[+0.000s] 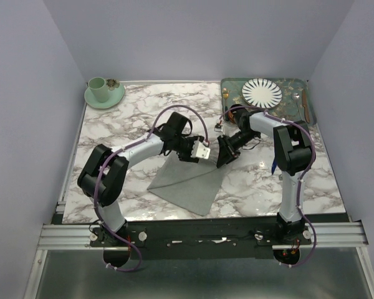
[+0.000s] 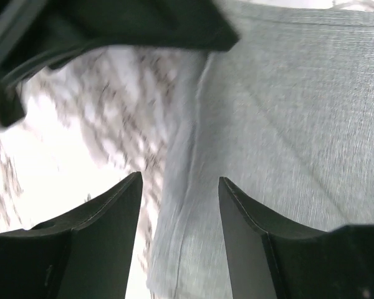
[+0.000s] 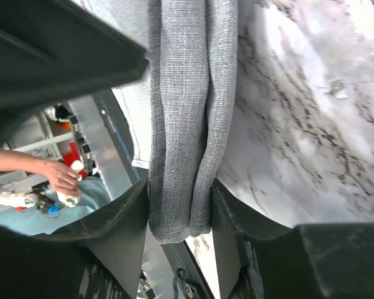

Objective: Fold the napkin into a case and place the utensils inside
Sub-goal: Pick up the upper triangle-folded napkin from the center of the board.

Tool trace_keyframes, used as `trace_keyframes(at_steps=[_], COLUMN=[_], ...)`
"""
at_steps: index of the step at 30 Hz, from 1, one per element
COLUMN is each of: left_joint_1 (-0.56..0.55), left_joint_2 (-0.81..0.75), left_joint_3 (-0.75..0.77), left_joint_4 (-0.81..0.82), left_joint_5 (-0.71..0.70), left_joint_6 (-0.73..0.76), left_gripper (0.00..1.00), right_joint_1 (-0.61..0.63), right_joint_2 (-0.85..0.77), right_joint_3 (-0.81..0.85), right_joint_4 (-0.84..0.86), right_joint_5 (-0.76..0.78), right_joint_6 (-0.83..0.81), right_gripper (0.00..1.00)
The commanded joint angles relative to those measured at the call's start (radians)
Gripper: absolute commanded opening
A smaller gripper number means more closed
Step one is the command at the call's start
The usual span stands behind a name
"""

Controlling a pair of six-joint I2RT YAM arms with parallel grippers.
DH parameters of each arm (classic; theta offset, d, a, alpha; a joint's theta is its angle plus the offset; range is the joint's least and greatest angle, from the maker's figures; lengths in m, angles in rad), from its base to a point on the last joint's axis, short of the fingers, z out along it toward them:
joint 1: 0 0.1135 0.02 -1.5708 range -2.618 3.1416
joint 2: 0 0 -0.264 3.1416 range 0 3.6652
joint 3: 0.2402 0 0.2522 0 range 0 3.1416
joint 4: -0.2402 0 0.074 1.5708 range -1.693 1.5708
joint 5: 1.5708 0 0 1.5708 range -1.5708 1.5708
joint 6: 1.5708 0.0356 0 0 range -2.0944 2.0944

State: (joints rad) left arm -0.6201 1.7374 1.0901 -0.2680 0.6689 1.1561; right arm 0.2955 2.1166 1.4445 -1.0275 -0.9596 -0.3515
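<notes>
Your right claw (image 3: 179, 215) is clamped on the napkin (image 3: 181, 93). In the right wrist view a doubled, bunched edge of the grey cloth fills the gap and presses against both fingers (image 3: 128, 218). From there the cloth hangs slack toward the marble table (image 1: 124, 124).

Your left claw (image 2: 179, 218) stands fairly wide and holds nothing. In the left wrist view its two fingers (image 2: 106, 218) are apart, and the napkin's hem runs on the table beneath the gap, touching neither of them. The cloth spreads flat to the right of that hem, with a faint diagonal crease across it.

From above, you have both claws nose to nose over the middle of the table, at the napkin's far corner. The napkin lies as a rough four-sided shape, mostly spread out. One point reaches toward the near edge and a long side slants toward the left. It is not yet a narrow pouch.

The utensils (image 1: 305, 106) lie on both sides of the green tray (image 1: 234, 87) in the far right corner, well apart from the napkin. They are small, but you can tell one from another. A striped plate (image 1: 262, 92) sits in the middle of that tray. A green cup on a saucer (image 1: 103, 92) stands in the far left corner.
</notes>
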Motion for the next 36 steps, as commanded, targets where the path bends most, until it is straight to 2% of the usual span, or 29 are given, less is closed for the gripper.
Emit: trace_keyframes(at_steps=[1,4,5,8,12,21,27,36], left_joint_1=[0.098,0.190,0.213,0.295,0.333,0.346,0.350,0.353], left_joint_2=[0.043,0.152,0.181,0.276,0.376,0.530,0.541,0.539], left_joint_3=[0.164,0.333,0.406,0.505,0.593,0.682,0.653,0.594], left_joint_4=[-0.253,-0.397,-0.425,-0.477,-0.519,-0.614,-0.622,-0.622], left_joint_5=[0.073,0.106,0.113,0.110,0.089,0.123,0.191,0.218], left_joint_6=[-0.176,-0.324,-0.358,-0.505,-0.622,-0.660,-0.714,-0.763], left_gripper=[0.63,0.62,0.62,0.62,0.62,0.65,0.64,0.58], right_joint_1=[0.005,0.005,0.007,0.008,0.019,0.054,0.083,0.113], right_joint_2=[0.014,0.029,0.035,0.065,0.072,0.054,0.025,-0.040], right_joint_3=[0.010,0.025,0.033,0.066,0.076,0.093,0.083,0.024], right_joint_4=[0.040,0.049,0.047,0.026,0.027,0.030,0.058,0.122], right_joint_5=[0.070,0.096,0.107,0.143,0.191,0.321,0.383,0.463], right_joint_6=[-0.001,-0.021,-0.033,-0.064,-0.076,-0.104,-0.121,-0.188], right_gripper=[0.37,0.25,0.17,0.01,0.01,0.01,0.01,0.01])
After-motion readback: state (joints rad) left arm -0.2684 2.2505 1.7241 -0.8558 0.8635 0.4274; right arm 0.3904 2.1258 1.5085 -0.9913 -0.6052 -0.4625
